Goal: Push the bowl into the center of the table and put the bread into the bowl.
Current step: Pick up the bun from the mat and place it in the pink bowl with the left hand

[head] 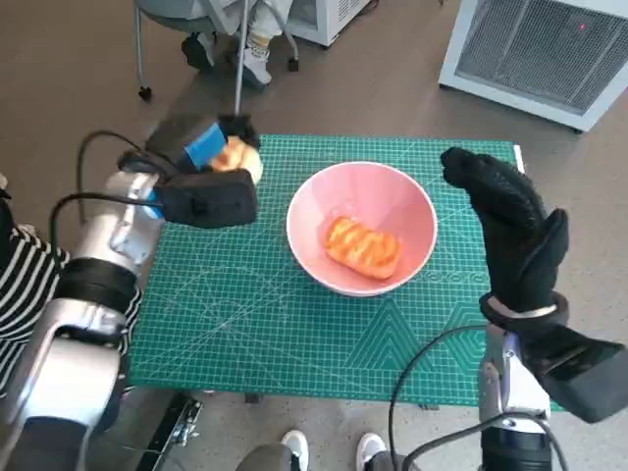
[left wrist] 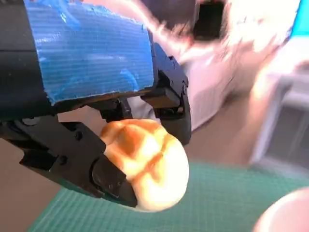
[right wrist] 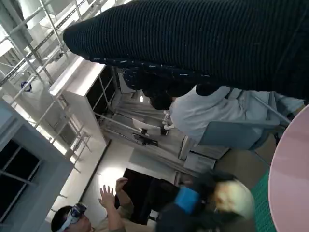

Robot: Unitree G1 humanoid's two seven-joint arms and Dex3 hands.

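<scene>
Above the mat's far-left corner, the left hand point(head: 211, 147) grips a bread roll point(head: 238, 157); right hand point(head: 510, 231) spread.

left robot hand point(head: 211, 147): raised, fingers clamped round a load | right robot hand point(head: 505, 221): raised, empty, fingers apart

A small table carries a green cutting mat point(head: 294, 324) printed with a pale grid that covers nearly its whole top. On the mat, just past centre toward one o'clock, sits a pink bowl point(head: 392, 191). The table stands on a brown floor point(head: 392, 88).
</scene>
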